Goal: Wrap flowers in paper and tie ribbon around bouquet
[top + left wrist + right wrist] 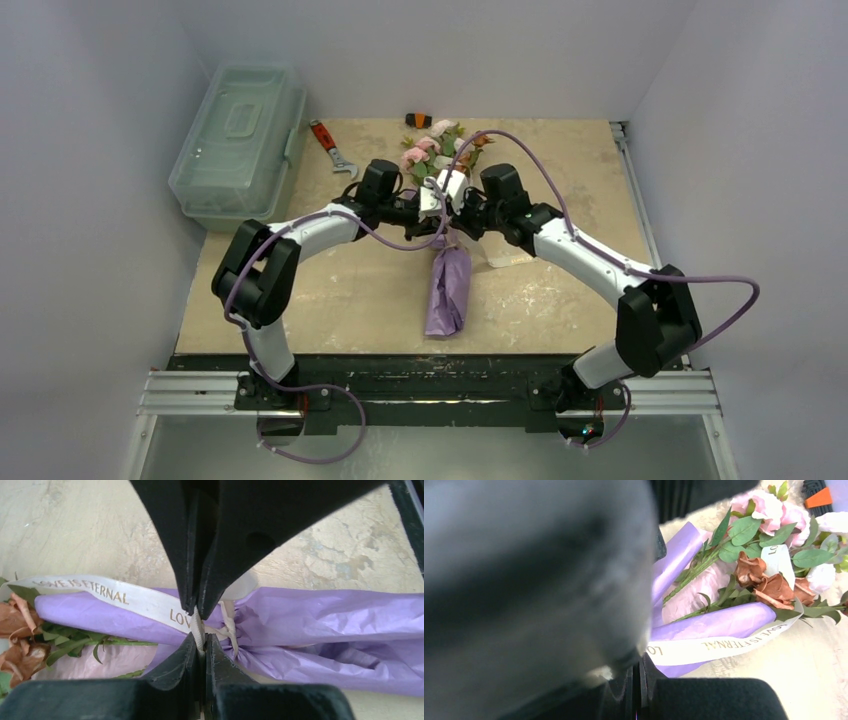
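Our left end effector [199,626] is clamped on the ribbon [100,592] at its knot around the bouquet [447,290], which lies mid-counter [560,300], blooms at the far end. Our right end effector [640,682], just beside, is closed; on what, we cannot tell.

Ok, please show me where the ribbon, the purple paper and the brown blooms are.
ribbon [100,591]: left wrist view, on its printed strip.
purple paper [325,615]: left wrist view, on the crinkled roll right of the tie.
brown blooms [774,587]: right wrist view, on the middle bloom.
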